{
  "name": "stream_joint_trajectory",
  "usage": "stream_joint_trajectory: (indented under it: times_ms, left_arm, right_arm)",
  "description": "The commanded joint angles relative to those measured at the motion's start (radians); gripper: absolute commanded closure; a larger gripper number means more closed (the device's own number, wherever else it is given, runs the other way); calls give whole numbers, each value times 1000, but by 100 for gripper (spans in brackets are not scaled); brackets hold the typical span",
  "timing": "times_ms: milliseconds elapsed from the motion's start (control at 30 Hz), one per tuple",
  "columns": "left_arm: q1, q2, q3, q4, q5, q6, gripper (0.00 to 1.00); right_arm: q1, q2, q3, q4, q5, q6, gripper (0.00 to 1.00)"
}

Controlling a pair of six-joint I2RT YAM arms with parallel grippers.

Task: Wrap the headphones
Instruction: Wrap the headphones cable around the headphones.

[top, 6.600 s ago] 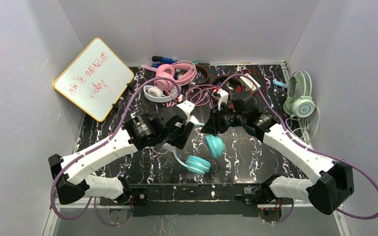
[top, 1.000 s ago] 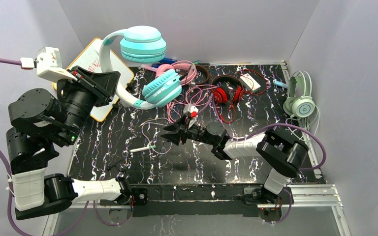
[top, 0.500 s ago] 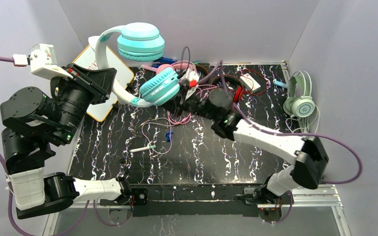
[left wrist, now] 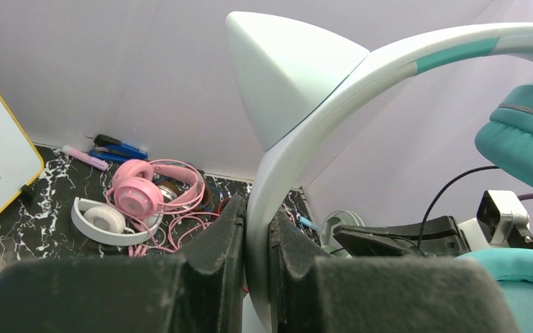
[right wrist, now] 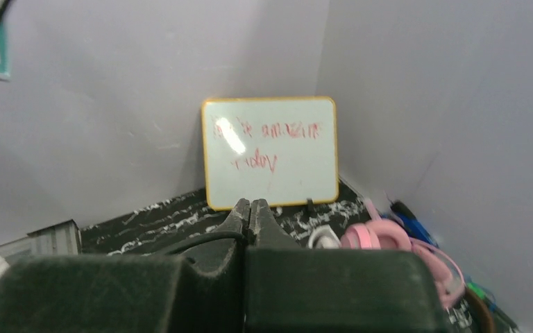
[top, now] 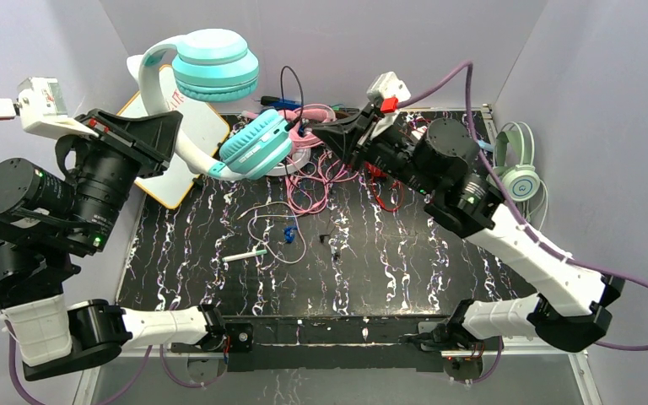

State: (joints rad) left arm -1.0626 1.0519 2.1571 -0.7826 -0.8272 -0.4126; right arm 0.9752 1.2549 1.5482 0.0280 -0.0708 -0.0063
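Black marbled table [top: 405, 253], teal headphones [top: 216, 66] aloft

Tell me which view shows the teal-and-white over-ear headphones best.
Top external: the teal-and-white over-ear headphones show whole, both cups and band, held up by the left gripper. Left wrist shows only the band between its fingers and cup edges; right wrist, just a corner sliver.
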Motion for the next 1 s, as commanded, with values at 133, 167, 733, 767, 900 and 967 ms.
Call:
stream_joint_trajectory:
  times_ms: [133,167,733,767,900,967]
  left_arm:
    - [-5,8,-35,102,-38,1,100]
    - [-5,8,-45,102,-41,3,100]
    - [-5,88,-258,-14,-200,-119,100]
    - [-5,92,-280,-35,-218,-151,100]
    - [-4,180,-350,-204,-158,-330,100]
    - [4,215,-402,-228,-109,-390,100]
  right_arm:
    - [-12,-113,-12,-319,351,35,99]
    - [-12,-126,-34,-331,383,38,99]
    - [-16,-321,-581,-440,524,327,41]
    - [-16,-333,-598,-441,494,331,22]
    - [-16,-411,-693,-407,365,358,1]
    - [-16,-447,-743,-394,338,385,1]
